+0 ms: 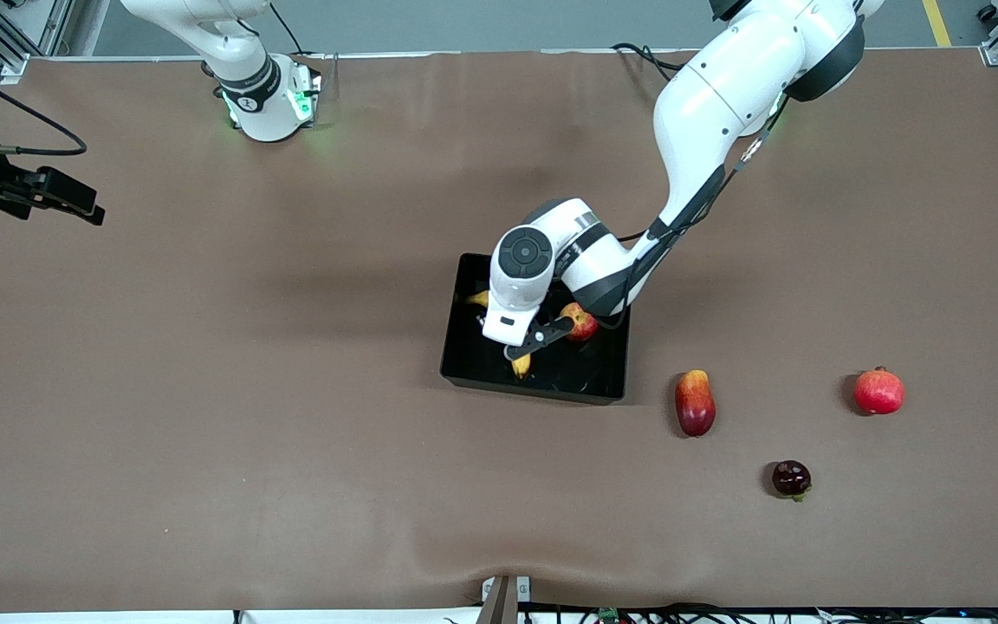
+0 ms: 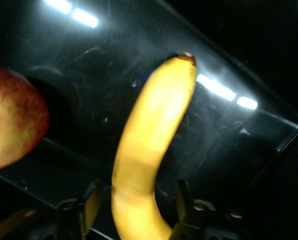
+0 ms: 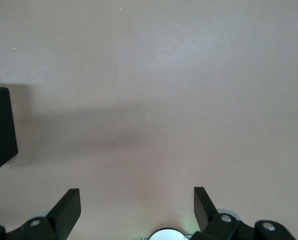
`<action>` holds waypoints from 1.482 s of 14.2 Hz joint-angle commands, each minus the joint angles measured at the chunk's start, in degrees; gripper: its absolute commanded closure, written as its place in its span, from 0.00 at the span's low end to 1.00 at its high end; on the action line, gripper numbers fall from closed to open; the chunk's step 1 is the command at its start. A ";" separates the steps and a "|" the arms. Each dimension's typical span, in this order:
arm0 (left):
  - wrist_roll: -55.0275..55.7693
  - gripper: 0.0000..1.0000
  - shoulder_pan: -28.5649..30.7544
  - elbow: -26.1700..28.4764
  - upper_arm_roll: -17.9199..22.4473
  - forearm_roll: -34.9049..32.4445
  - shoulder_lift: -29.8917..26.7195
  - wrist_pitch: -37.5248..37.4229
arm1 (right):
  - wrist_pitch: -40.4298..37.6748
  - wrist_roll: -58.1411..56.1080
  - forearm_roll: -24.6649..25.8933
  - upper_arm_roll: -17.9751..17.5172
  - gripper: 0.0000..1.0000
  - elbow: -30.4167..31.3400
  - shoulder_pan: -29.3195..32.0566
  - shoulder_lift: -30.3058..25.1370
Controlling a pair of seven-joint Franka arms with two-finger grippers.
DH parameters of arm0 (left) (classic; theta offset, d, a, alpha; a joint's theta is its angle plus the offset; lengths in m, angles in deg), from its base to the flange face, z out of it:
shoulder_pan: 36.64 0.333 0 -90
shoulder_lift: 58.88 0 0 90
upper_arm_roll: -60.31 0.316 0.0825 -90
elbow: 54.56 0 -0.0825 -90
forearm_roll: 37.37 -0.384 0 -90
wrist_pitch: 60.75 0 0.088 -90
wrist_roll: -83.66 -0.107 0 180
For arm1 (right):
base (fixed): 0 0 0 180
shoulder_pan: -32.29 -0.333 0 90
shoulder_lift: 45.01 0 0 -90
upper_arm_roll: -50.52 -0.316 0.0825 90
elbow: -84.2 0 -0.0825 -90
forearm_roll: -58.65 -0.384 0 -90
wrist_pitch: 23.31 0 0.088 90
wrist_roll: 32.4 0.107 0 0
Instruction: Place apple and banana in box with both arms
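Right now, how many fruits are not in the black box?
3, all toward the left arm's end of the table: a red-and-yellow long fruit beside the box, a pinkish-red round fruit, and a dark fruit nearest the front camera.

There are two robot arms, the left arm (image 1: 724, 113) and the right arm (image 1: 239, 61). One black box (image 1: 473, 368) holds one banana (image 2: 149, 150) and one apple (image 1: 584, 322). Three more fruits lie on the table: one mango (image 1: 695, 403), one pomegranate (image 1: 878, 391), one mangosteen (image 1: 791, 478).
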 commanded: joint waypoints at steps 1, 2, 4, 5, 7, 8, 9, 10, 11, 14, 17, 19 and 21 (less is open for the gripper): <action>-2.29 0.00 0.27 -1.88 0.49 -1.16 -1.97 -0.56 | -0.34 0.85 0.27 -0.03 0.00 -0.91 -0.34 0.33; -2.39 0.00 1.15 -1.88 0.49 -1.16 -3.29 -1.00 | -0.43 0.85 0.27 -0.04 0.00 -0.91 -0.34 0.33; -2.91 0.00 3.78 -1.88 0.40 -1.16 -7.50 -3.10 | -0.43 0.76 0.27 0.05 0.00 -0.91 -0.17 0.33; -4.65 0.00 5.71 -1.88 0.32 -1.07 -9.96 -4.94 | -0.43 0.67 0.36 0.05 0.00 -0.91 -0.17 0.33; -10.53 0.00 9.40 -1.88 -0.12 -0.11 -14.45 -8.37 | -0.34 0.76 0.27 -0.03 0.00 -0.91 -0.26 0.33; -13.35 0.00 11.42 -1.88 -0.12 0.77 -16.90 -10.39 | -0.34 0.84 0.27 -0.04 0.00 -0.91 -0.34 0.33; -15.55 0.00 12.83 -1.88 -0.12 0.86 -19.10 -12.76 | -0.34 0.85 0.27 -0.04 0.00 -0.91 -0.43 0.33; -17.83 0.00 14.59 -1.80 0.05 0.87 -22.00 -16.17 | -0.25 0.85 0.27 -0.04 0.00 -0.91 -0.43 0.33; -19.86 0.00 16.08 -1.79 0.05 0.87 -24.63 -19.60 | -0.17 0.93 0.27 -0.04 0.00 -0.91 -0.52 0.33; -31.07 0.00 22.14 -1.62 -0.12 1.04 -30.62 -28.40 | -0.17 0.93 0.27 -0.12 0.00 -0.82 -0.70 0.41; -41.39 0.00 27.85 -1.71 -0.21 4.44 -34.93 -33.68 | -0.25 0.93 0.27 -0.12 0.00 -0.73 -0.61 0.41; -49.72 0.00 32.00 -1.44 -0.21 7.89 -38.27 -35.28 | -0.25 0.93 0.27 -0.12 0.00 -0.64 -0.61 0.41; -54.14 0.00 33.84 -1.18 0.14 8.42 -40.47 -37.63 | -0.34 0.93 0.27 -0.12 0.00 -0.64 -0.61 0.41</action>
